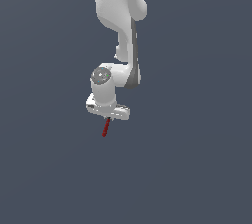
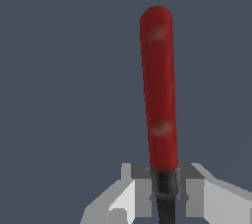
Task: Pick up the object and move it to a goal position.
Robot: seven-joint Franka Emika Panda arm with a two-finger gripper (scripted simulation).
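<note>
Jaws of the gripper point(image 2: 165, 188) clamped on the blackish end of the dark-red stick point(image 2: 158, 85), arm point(image 1: 118, 26) above.

A plain, flat, dark blue-grey surface point(image 1: 197, 169) fills the background of both views, uniform in colour and without markings. Whether the thin dark-red stick point(image 1: 105, 128) touches it cannot be told from either view.
</note>
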